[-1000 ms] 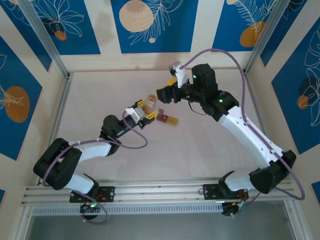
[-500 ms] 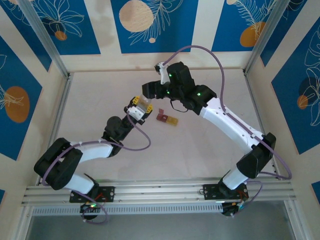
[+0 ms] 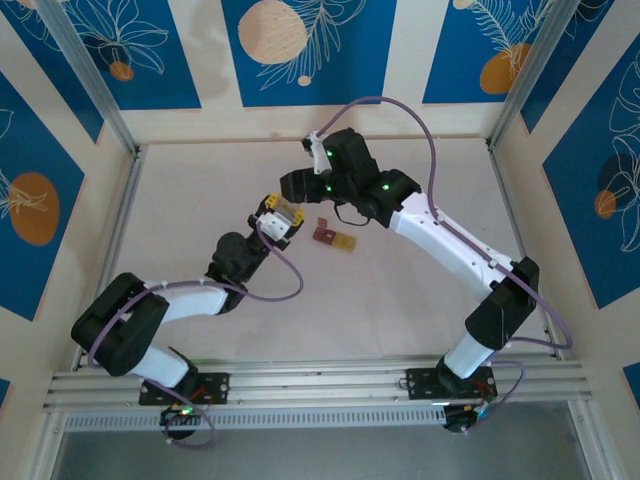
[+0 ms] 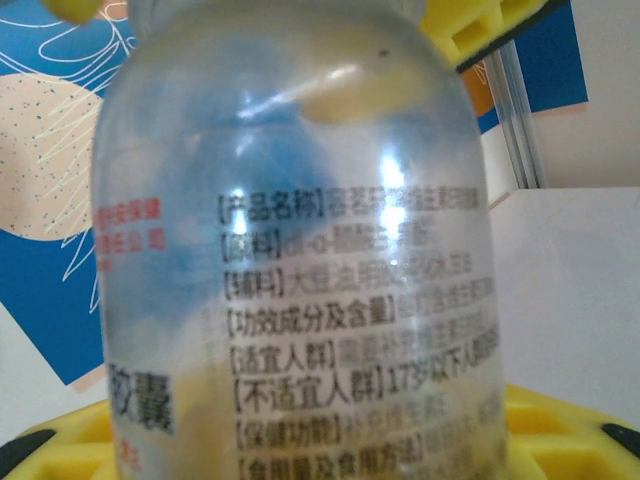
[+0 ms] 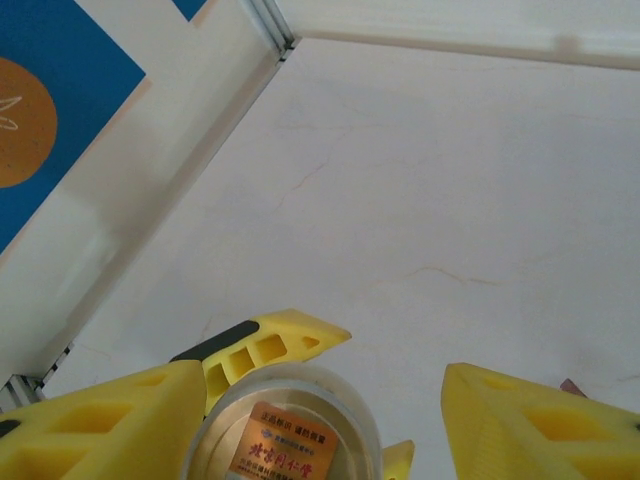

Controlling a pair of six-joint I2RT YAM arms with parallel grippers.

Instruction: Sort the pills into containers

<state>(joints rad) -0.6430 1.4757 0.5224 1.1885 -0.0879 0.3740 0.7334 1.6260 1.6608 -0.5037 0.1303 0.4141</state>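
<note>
The left arm reaches from its base at the near edge out toward the middle of the surface (image 3: pixel 400 300). Its claw (image 3: pixel 277 222) is pressed onto a clear vial (image 3: pixel 283 213), pinching it between yellow fingers (image 4: pixel 560 440). In the left wrist view the vial (image 4: pixel 300 250) sits close to the lens, with black printed lines and some red print on its wall. A pale oblong shape shows through near the top, too blurred to name.

Just right of that claw, the containers (image 3: pixel 335 238) lie flat on the surface, touching neither claw. The dark red cell is on the left and the yellow-tan cell on the right.

Farther out, the right arm bends across from the right side. Its claw (image 3: pixel 296 186) hangs just beyond the vial. In the right wrist view this claw (image 5: pixel 325 375) is spread, and the vial's round lid (image 5: pixel 290 440) with its gold label lies between its fingers (image 5: pixel 540 430). Whether either finger touches the lid cannot be told.
</note>
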